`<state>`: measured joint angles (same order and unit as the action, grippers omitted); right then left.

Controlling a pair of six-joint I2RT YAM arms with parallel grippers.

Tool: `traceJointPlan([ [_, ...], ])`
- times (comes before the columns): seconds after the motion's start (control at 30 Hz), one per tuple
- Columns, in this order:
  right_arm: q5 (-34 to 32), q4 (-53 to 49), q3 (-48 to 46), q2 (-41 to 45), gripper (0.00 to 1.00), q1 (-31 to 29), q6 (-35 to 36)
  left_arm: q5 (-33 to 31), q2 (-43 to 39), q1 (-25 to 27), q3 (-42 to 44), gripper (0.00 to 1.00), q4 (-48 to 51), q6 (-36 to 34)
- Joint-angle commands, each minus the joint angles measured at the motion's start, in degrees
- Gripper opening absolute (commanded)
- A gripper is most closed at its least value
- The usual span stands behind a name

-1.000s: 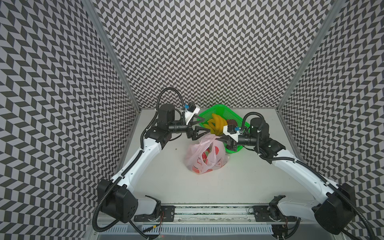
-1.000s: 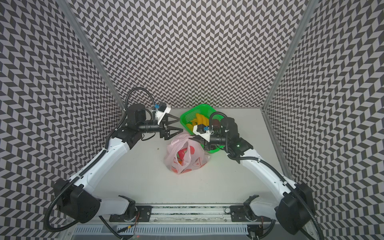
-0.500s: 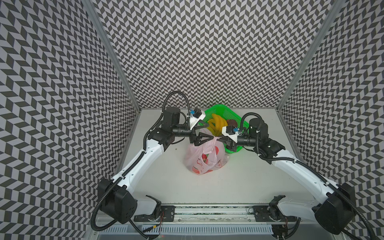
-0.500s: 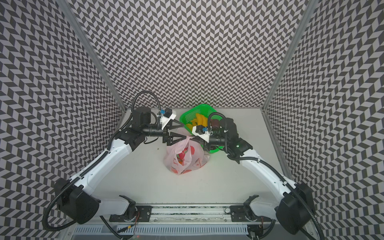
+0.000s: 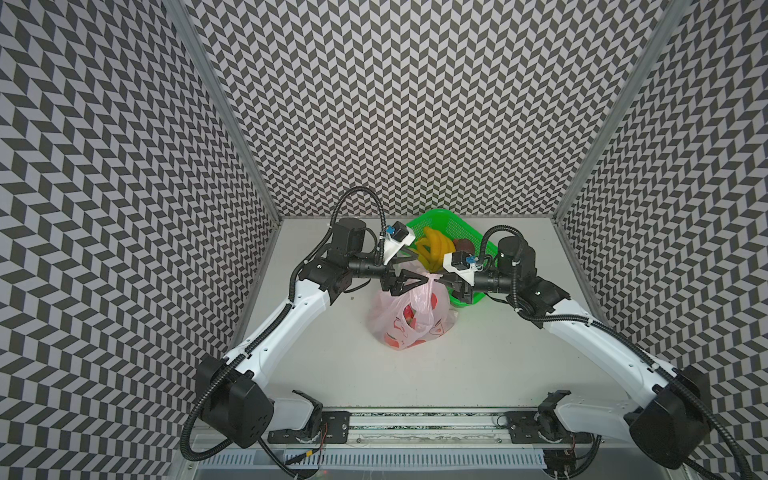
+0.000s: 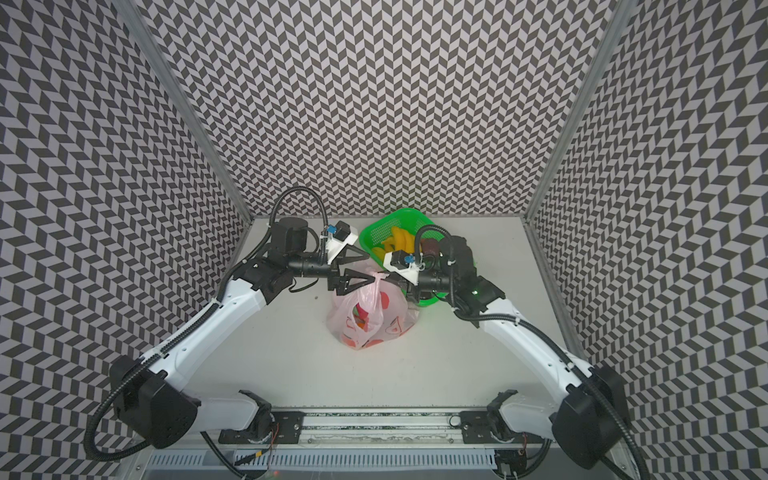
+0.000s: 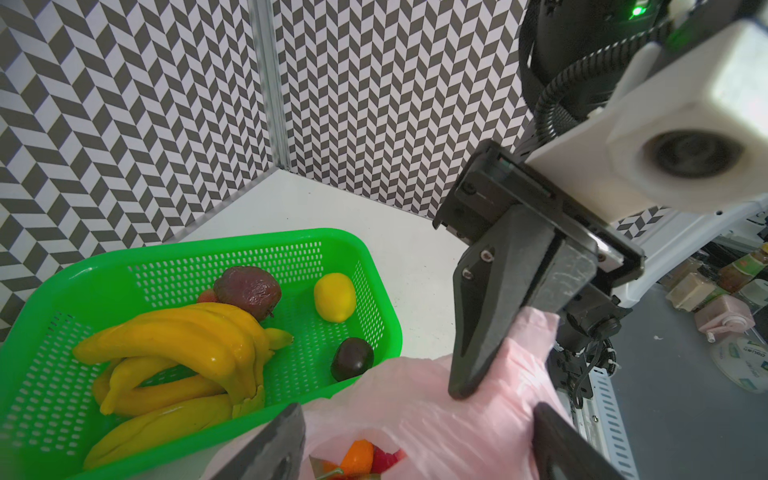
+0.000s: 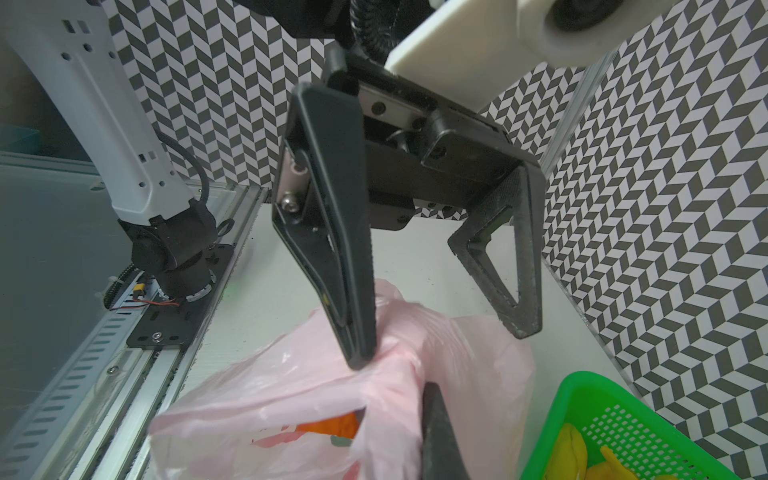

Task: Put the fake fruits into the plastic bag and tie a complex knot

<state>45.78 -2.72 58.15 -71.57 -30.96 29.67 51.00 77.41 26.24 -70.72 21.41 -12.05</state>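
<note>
Pale table (image 5: 498, 365) holds a green basket (image 5: 440, 220) at the back. The pink plastic bag (image 5: 399, 320) sits just in front of it. The right gripper (image 7: 478, 365) pinches the bag's top tight. The left gripper (image 8: 442, 345) is spread wide, with one finger touching the bag. Yellow bananas (image 7: 187, 340) and a lemon (image 7: 334, 297) lie in the basket. An orange fruit (image 7: 359, 453) is in the bag.

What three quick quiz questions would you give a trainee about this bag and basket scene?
1. Fill in: the left gripper has its jaws ___.
2. Which one pinches the plastic bag? A: left gripper. B: right gripper. C: neither.
3. True or false: the bananas lie in the green basket.

Key: 1 open; 2 B; 3 true.
</note>
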Motion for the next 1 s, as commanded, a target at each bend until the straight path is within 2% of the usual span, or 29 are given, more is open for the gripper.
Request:
traceJointPlan([
  [0.0, -0.06, 3.25, 0.00, 1.70, 0.00, -0.33, 0.55, -0.85, -1.37, 0.34, 1.57, 0.85, 1.94, -1.52],
  [0.23, -1.37, 3.43, -0.14, 1.30, 0.00, -0.33, 0.31, -0.50, -1.29, 1.45, 3.28, 0.82, 2.96, -2.14],
  [0.4, -4.57, 2.74, -0.06, 1.67, 0.00, -0.33, 0.54, -0.69, -1.77, 1.46, 3.31, 0.70, 3.50, -2.14],
  [0.6, -6.94, 2.34, 0.12, 2.61, 0.00, -0.33, -1.20, -1.26, -2.87, 1.47, 3.39, 0.49, 5.48, -3.27],
  [0.83, -5.02, 2.46, 0.52, 2.44, 0.00, -0.33, -2.77, -1.63, -3.22, 1.41, 3.22, 0.16, 7.68, -5.35],
  [0.97, -4.77, 1.18, 0.77, 2.51, 0.00, -0.33, -3.00, -2.75, -3.30, 1.40, 2.87, 0.05, 7.51, -5.38],
])
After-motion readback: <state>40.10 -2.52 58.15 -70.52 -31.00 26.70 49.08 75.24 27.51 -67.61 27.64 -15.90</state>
